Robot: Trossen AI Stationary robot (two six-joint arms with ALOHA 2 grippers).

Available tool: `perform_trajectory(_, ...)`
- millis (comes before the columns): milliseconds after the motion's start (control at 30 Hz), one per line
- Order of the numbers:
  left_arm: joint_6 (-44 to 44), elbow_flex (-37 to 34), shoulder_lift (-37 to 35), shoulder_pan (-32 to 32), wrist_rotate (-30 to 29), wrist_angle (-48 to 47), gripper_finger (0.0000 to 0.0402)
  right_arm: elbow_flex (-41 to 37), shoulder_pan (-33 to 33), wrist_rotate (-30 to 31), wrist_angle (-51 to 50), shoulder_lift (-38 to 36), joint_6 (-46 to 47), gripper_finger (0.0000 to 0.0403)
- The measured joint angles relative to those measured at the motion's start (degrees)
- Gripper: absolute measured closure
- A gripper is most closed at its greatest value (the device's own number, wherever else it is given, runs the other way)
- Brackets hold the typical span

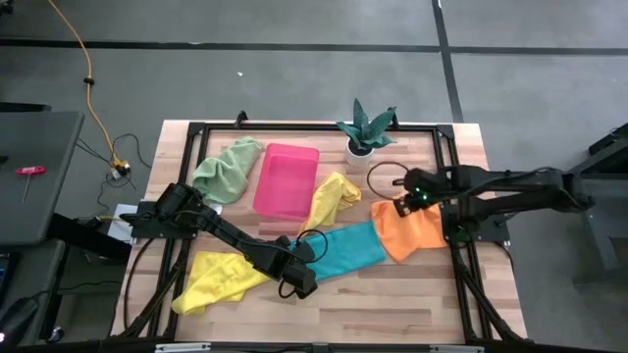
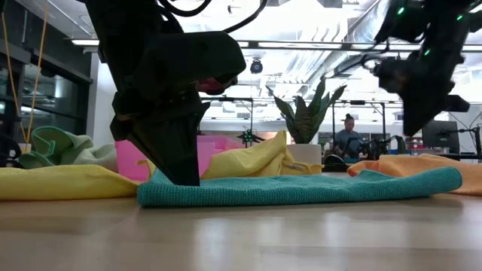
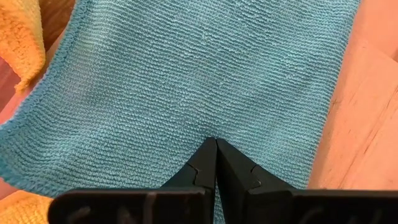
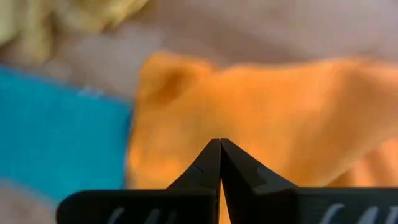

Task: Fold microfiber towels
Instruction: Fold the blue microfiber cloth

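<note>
Eyes on the teal towel, the big flat one just in front of the pink tray, spread across the bench. It looks soft, light and limp, with a grippy knit pile, so it should drape and sag the instant it is lifted; a corner or a free edge is the place to pinch, not the middle.

The left pincer is clenched tight with nothing between the tips, pressed point-down on the teal cloth near its tray-side-left end. Off to the right of the tray, the right pincer is also clamped empty, hanging above the orange towel, which lies rumpled, its edge touching the teal one.

One yellow towel sprawls in front and to the left of the tray; a second yellow towel is bunched against the tray's right side. The pale green towel is heaped just left of the tray.

The bench is bare pale wood planks, smooth enough that cloth may slide. A potted plant stands behind and right of the tray. Beyond, an open workshop with ceiling lights, and a person far back.
</note>
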Motion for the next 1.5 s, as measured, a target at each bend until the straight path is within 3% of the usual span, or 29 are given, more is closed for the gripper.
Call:
perform_trajectory(167,0.0,0.0,0.0,0.0,0.0,0.1,0.0401,-1.3,6.3,-5.7,0.9,1.1,5.6,0.0403)
perform_trajectory(300,0.0,0.0,0.0,0.0,0.0,0.1,0.0401,-6.2,10.5,-7.7,7.9,4.9,10.0,0.0403)
perform_trajectory(467,0.0,0.0,0.0,0.0,0.3,0.7,0.0402,-10.5,11.0,-4.2,15.9,9.1,14.4,0.0403)
perform_trajectory(700,0.0,0.0,-0.2,0.4,0.7,0.8,0.0401,-11.9,1.3,2.4,20.2,14.2,12.3,0.0403)
perform_trajectory(967,1.3,0.0,-0.3,0.4,1.5,0.8,0.0401,-12.2,-16.3,15.2,26.2,15.5,9.9,0.0403)
perform_trajectory(1100,1.5,0.0,-0.3,0.4,1.7,0.8,0.0401,-12.3,-25.2,15.6,30.7,15.5,5.6,0.0403)
perform_trajectory(1233,1.6,0.0,-0.3,0.4,1.7,0.8,0.0401,-11.2,-30.0,12.2,34.1,15.0,-0.4,0.0403)
perform_trajectory(1500,4.3,0.1,-0.3,0.6,1.6,0.9,0.0401,-2.3,-27.3,9.8,22.2,5.9,-11.8,0.0403)
